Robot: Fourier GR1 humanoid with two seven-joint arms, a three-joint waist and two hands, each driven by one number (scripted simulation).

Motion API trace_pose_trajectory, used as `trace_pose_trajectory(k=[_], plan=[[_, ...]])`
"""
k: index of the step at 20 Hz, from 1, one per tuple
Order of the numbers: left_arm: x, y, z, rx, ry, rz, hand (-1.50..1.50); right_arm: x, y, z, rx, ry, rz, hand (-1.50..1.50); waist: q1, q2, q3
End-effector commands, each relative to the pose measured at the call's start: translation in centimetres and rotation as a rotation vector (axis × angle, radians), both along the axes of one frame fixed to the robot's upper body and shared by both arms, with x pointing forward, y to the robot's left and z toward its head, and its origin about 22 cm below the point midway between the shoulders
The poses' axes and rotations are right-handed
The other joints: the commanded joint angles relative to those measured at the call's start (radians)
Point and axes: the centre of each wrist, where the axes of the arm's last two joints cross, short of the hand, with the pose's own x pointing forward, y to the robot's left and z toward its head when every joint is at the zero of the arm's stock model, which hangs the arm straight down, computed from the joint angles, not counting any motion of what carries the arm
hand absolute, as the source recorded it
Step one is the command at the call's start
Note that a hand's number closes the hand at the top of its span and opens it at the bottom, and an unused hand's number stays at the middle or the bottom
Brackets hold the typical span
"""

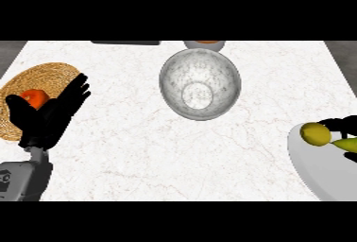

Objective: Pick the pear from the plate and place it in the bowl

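Nearest you, at the counter's right edge, the white plate carries the pear. Your right hand shows just beside it, and you cannot tell whether it has hold. At the left edge your left hand rests open, fingers straight, over a woven mat bearing an orange object. Farther off, mid-counter, stands the glass bowl.

Yellow-green pear, white plate, grey marbled bowl, white veined counter, tan woven mat, orange fruit.
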Motion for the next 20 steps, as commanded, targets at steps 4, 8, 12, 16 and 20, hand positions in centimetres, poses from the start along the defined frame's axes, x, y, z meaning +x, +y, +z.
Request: trace_pose_trajectory(k=[4,8,12,16,20], plan=[[0.4,0.5,0.3,0.003,0.013,-0.010,0.00,0.5,0.1,0.0,0.071,0.041,0.053,1.50,-0.005,0.013,0.021],[0.3,-0.8,-1.2,0.014,0.004,-0.011,0.00,0.5,1.9,-1.8,0.105,0.035,0.088,1.50,-0.012,0.013,0.020],[-0.7,1.3,-0.5,-0.011,0.008,0.052,0.00,-0.3,1.7,-2.1,0.085,-0.101,-0.217,1.50,-0.062,-0.010,0.016],[-1.7,3.3,-1.2,0.011,0.058,0.140,0.00,-2.4,-1.0,-3.0,0.029,-0.229,-0.601,1.50,-0.165,-0.055,0.009],[-2.3,3.9,-1.4,0.027,0.069,0.160,0.00,-1.1,2.5,-4.5,0.070,-0.361,-0.696,1.50,-0.169,-0.066,0.006]])
